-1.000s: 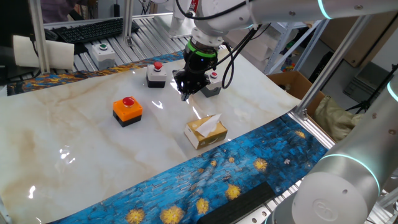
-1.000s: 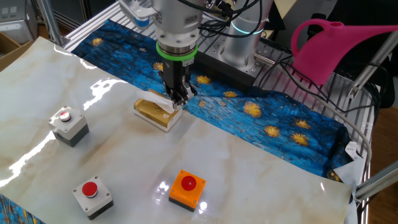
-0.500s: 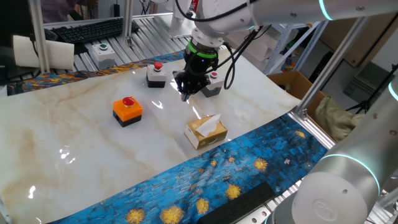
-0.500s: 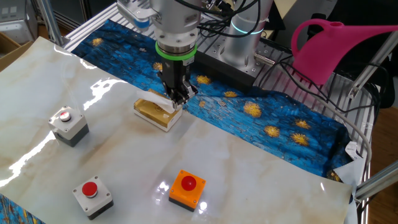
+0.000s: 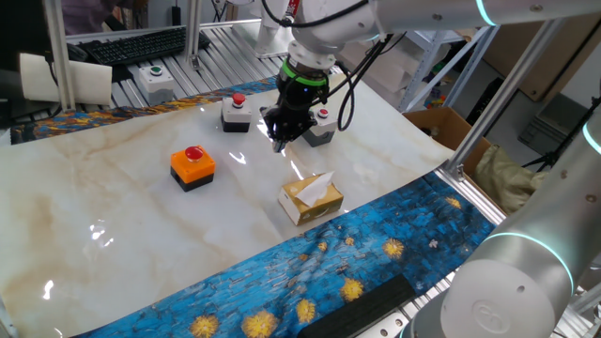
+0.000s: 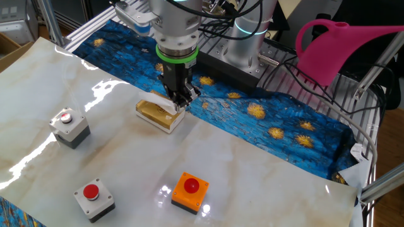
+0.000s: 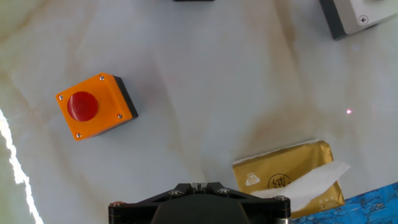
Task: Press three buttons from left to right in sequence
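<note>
Hovering above the marble-look table (image 5: 113,188), the gripper (image 5: 279,141) hangs clenched and empty, pointing straight down, touching nothing. No button looks pressed yet, so by my reading the task is at its very start: the approach to the first button.

In the first fixed view, the orange button (image 5: 192,166) sits at about 8 o'clock from the gripper, well apart; one grey button (image 5: 236,113) at 10 o'clock, the other grey button (image 5: 319,125) at 2 o'clock, partly behind the arm. The tissue box (image 5: 310,198) lies near at 5 o'clock.

If left is taken from this view, orange comes first: the hand would need to travel over to it, centre on the red cap and descend squarely.

The table is glossy, with glare streaks, edged by a blue patterned cloth (image 5: 310,282). Beyond it stand aluminium framing, a keyboard (image 5: 141,42), and in the other fixed view a pink watering can (image 6: 347,47).
</note>
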Controlling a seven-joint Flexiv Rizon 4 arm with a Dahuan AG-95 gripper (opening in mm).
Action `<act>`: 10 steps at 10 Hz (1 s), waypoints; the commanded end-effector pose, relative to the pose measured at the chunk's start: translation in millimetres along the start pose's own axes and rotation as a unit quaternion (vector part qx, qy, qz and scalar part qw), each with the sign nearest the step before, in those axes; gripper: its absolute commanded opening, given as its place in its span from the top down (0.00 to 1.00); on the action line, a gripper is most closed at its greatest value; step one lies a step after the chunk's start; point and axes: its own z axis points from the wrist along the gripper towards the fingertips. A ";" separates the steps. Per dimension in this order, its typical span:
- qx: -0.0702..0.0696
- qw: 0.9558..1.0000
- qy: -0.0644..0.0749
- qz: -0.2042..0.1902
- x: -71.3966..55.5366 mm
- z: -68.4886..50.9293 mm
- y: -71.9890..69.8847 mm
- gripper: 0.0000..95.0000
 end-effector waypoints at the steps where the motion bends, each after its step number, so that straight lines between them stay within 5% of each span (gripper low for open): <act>1: 0.002 1.000 0.009 -0.027 -0.6 0.1 0.4 1.00; 7: 0.006 0.999 0.028 -0.022 -0.6 0.1 0.4 1.00; 10: 0.006 1.000 0.024 -0.007 -0.6 0.1 0.4 1.00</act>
